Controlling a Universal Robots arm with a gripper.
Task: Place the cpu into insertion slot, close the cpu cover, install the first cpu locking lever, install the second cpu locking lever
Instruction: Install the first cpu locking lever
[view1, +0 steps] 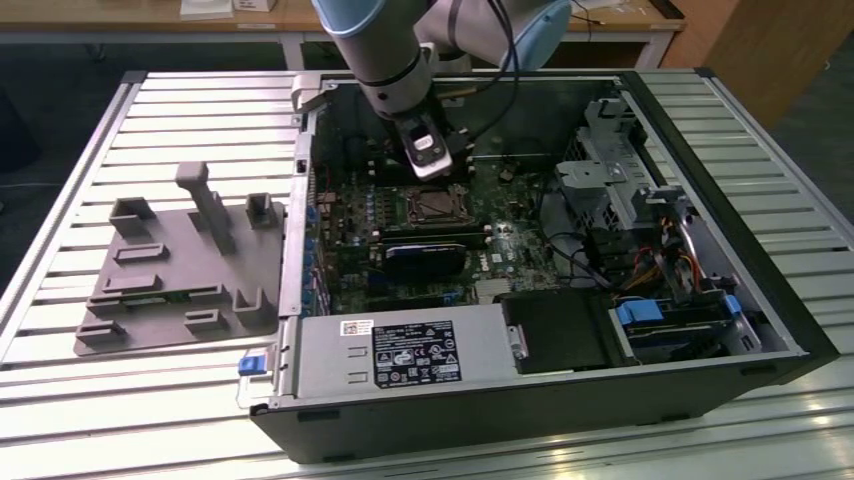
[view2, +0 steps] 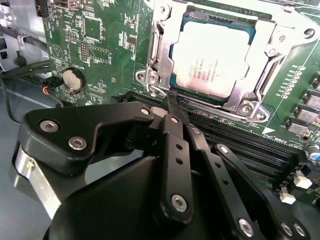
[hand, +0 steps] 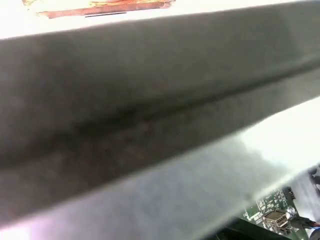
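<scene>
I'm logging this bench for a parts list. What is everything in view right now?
table: one, silver, slatted, under everything
computer case: one, black, open, on the table
fixture plate: one, grey, on the table at the exterior view's left of the case
power supply: one, silver, in the case's near corner
motherboard: one, green, inside the case
cpu: one, silver-grey, on the motherboard
cpu cover: one, silver, lying closed around the cpu
coin cell: one, silver, on the motherboard
memory slots: several, black, beside the cpu cover
arm: one, grey-blue, reaching into the case
gripper: one, black, shut, tip at the cpu cover's edge
</scene>
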